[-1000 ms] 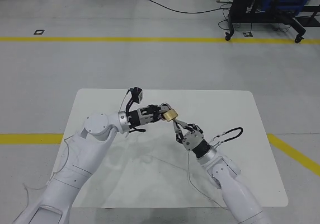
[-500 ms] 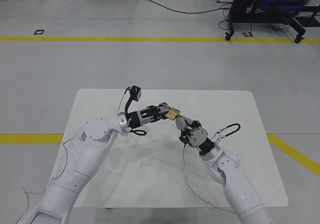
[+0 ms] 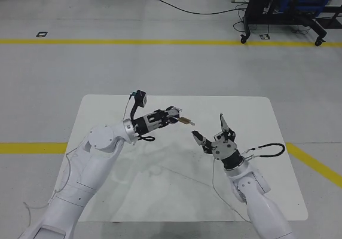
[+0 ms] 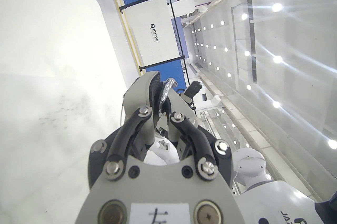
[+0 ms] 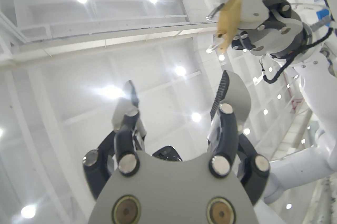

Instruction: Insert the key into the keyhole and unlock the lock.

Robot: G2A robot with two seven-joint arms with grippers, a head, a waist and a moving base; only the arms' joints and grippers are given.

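A brass padlock (image 3: 184, 120) hangs above the white table (image 3: 249, 113), with my left gripper (image 3: 176, 116) shut on its silver shackle (image 4: 166, 89). In the right wrist view the padlock (image 5: 229, 20) shows edge-on in the left gripper (image 5: 238, 11). A small silver piece, apparently the key (image 5: 215, 45), sticks out of its lower end. My right gripper (image 3: 210, 131) stands open a short way to the right of the lock, touching nothing. Nothing lies between its spread fingers (image 5: 226, 89).
The table's middle and front (image 3: 159, 191) carry only faint marks. A black cable loops off the right wrist (image 3: 269, 149). Yellow floor lines (image 3: 21, 147) run past the table, and a dark wheeled frame (image 3: 284, 21) stands far behind.
My right gripper let go at the lock's lower end, opened wide and drew back to the right. My left gripper kept hold of the lock and turned it slightly.
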